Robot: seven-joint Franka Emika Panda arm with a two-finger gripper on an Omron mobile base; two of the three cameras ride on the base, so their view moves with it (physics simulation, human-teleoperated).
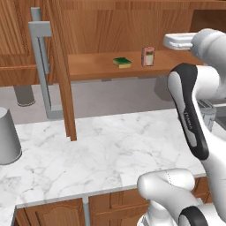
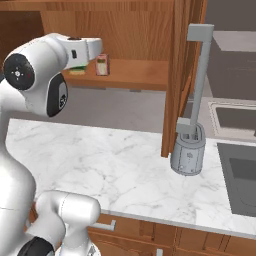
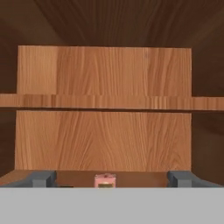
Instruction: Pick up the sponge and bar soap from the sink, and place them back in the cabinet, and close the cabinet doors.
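Observation:
The sponge (image 1: 122, 62), green over yellow, lies on the wooden shelf of the cabinet (image 1: 88, 66). The bar soap (image 1: 148, 56) stands upright a little to the right of it. In the right base view the soap (image 2: 102, 65) is just beyond my white hand, which partly covers the sponge (image 2: 77, 72). In the hand view my gripper (image 3: 111, 178) is open and level with the shelf, and the soap (image 3: 105, 180) sits between its fingertips (image 3: 41, 178) further in, held by nothing. Both cabinet doors (image 1: 62, 66) (image 2: 177, 75) stand open, edge-on. The sink (image 2: 241, 172) lies at the far right.
Long grey bar handles (image 1: 42, 66) (image 2: 200, 75) stick out from the open doors over the marble counter (image 1: 101, 150). A grey cylinder (image 2: 189, 155) stands beneath the right door. Another grey cylinder (image 1: 6, 137) stands at the left, and a toaster (image 1: 206, 112) behind my arm.

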